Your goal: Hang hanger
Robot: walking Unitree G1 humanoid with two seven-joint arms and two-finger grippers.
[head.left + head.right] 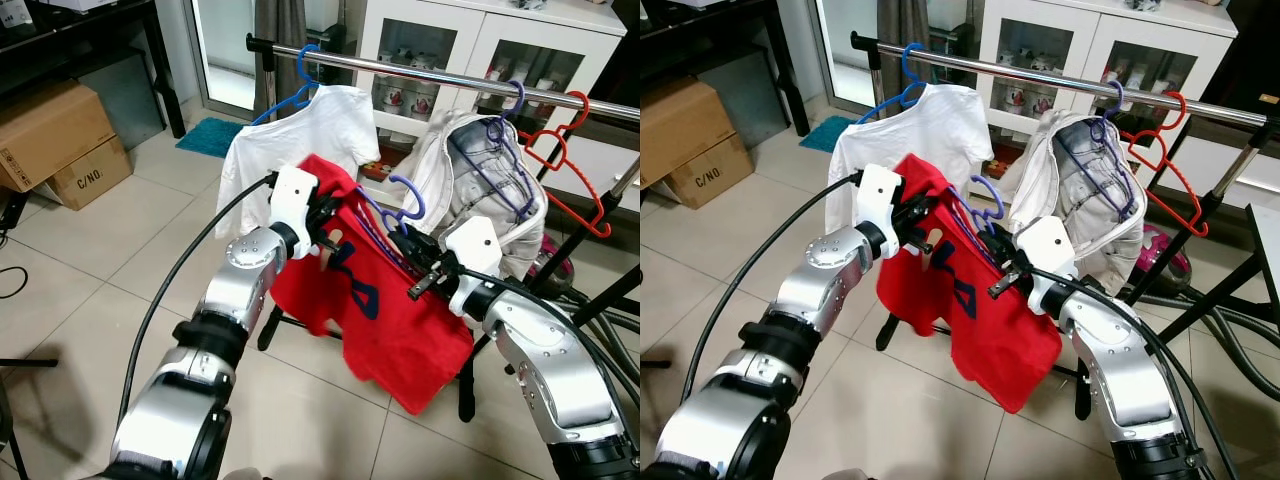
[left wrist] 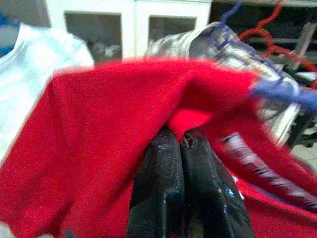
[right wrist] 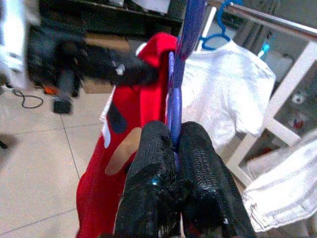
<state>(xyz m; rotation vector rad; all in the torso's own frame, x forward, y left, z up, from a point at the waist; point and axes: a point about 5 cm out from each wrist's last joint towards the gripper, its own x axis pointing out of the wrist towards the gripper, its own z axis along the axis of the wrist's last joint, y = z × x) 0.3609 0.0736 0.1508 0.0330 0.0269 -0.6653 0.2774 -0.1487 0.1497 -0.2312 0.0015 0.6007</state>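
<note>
Right pincer (image 3: 174,148) clamped on purple hanger (image 1: 405,205), left pincer (image 2: 181,148) pinching red shirt (image 1: 390,320): lift hook level over rail (image 1: 440,76).

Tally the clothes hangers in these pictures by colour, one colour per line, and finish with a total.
Blue hanger on the rail, carrying the white shirt: 1
Purple hangers, one on the rail in the pale jacket, one held in the red shirt: 2
Red hanger on the rail: 1
Total: 4
</note>
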